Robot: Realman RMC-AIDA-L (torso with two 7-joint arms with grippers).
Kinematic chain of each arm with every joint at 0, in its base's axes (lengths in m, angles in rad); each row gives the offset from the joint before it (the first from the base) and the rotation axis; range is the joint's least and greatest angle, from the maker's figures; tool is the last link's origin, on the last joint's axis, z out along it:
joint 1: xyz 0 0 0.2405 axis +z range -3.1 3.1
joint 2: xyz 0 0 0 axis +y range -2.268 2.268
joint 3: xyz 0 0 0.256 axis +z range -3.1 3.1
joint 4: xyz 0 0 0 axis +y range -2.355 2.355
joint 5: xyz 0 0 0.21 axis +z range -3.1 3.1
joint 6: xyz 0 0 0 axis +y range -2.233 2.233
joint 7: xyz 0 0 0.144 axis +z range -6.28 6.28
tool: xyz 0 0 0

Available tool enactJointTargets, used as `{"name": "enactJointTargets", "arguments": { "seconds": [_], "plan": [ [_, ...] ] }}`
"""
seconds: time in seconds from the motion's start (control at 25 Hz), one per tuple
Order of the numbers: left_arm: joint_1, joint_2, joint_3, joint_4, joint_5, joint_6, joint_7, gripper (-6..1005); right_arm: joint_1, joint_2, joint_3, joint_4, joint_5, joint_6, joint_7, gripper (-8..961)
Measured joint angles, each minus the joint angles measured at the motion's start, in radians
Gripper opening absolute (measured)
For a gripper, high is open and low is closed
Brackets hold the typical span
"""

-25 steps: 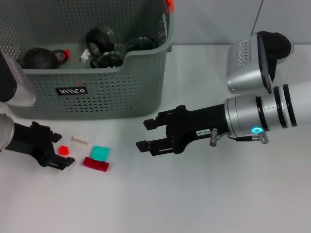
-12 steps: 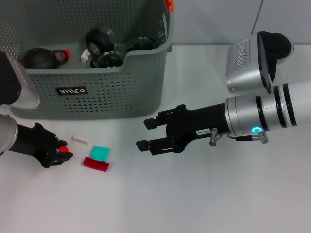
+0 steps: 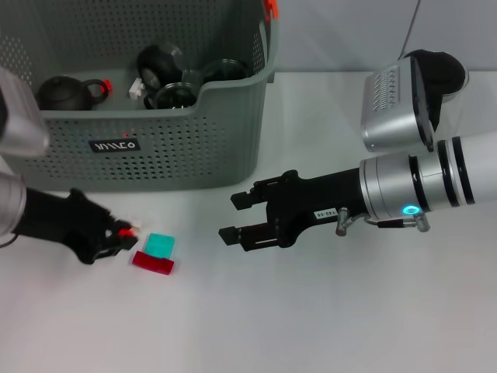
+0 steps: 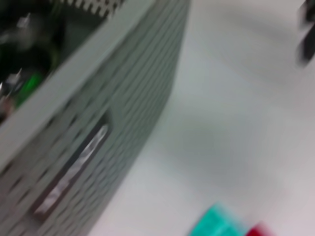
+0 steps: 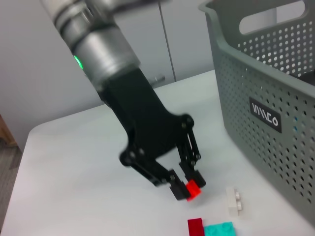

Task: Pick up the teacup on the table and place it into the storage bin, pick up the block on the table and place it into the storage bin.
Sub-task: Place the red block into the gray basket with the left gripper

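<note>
The left gripper (image 3: 120,235) is pinching a small red block (image 5: 193,188) before the perforated grey-green storage bin (image 3: 178,148); the right gripper (image 3: 235,217) is hovering nearby, fingers apart, empty.

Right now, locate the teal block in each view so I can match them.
Head view: teal block on the table, in front of the storage bin.
Left wrist view: at the bottom edge.
Right wrist view: bottom edge.
Shared landmark: the bin's black label.
</note>
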Motion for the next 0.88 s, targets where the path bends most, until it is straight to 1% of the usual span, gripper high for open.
{"name": "enactJointTargets", "arguments": {
  "seconds": [0.08, 0.16, 0.24, 0.32, 0.4, 0.48, 0.56, 0.64, 0.76, 0.88],
  "plan": [
    [-0.003, 0.008, -0.03, 0.022, -0.072, 0.084, -0.01, 187, 0.0, 0.0, 0.0, 0.001, -0.003, -0.001, 0.0, 673],
    [-0.026, 0.026, -0.113, 0.03, -0.182, 0.215, -0.028, 188, 0.0, 0.0, 0.0, 0.001, -0.004, -0.004, 0.0, 673],
    [-0.056, 0.047, -0.194, 0.015, -0.269, 0.305, -0.068, 189, -0.002, 0.0, 0.0, 0.002, -0.004, -0.007, 0.0, 673],
    [-0.086, 0.071, -0.26, 0.001, -0.356, 0.349, -0.123, 189, -0.005, -0.001, 0.0, 0.003, -0.004, -0.007, 0.0, 673],
    [-0.105, 0.09, -0.286, -0.001, -0.418, 0.351, -0.161, 190, -0.007, -0.001, -0.001, 0.004, -0.004, -0.005, 0.0, 673],
    [-0.125, 0.11, -0.291, 0.007, -0.458, 0.312, -0.196, 191, -0.008, -0.001, -0.003, 0.006, -0.004, -0.003, 0.0, 673],
    [-0.149, 0.127, -0.284, 0.007, -0.458, 0.227, -0.227, 192, -0.008, -0.001, -0.005, 0.007, -0.004, -0.002, 0.0, 673],
    [-0.18, 0.144, -0.268, -0.006, -0.442, 0.115, -0.261, 193, -0.009, -0.002, -0.005, 0.01, -0.004, -0.001, 0.002, 673],
    [-0.214, 0.153, -0.219, -0.032, -0.401, -0.033, -0.304, 194, -0.007, -0.001, -0.001, 0.02, -0.003, 0.003, 0.008, 673],
    [-0.231, 0.155, -0.166, -0.064, -0.345, -0.163, -0.344, 195, -0.007, 0.0, 0.0, 0.021, -0.003, 0.001, 0.008, 673]
  ]
}}
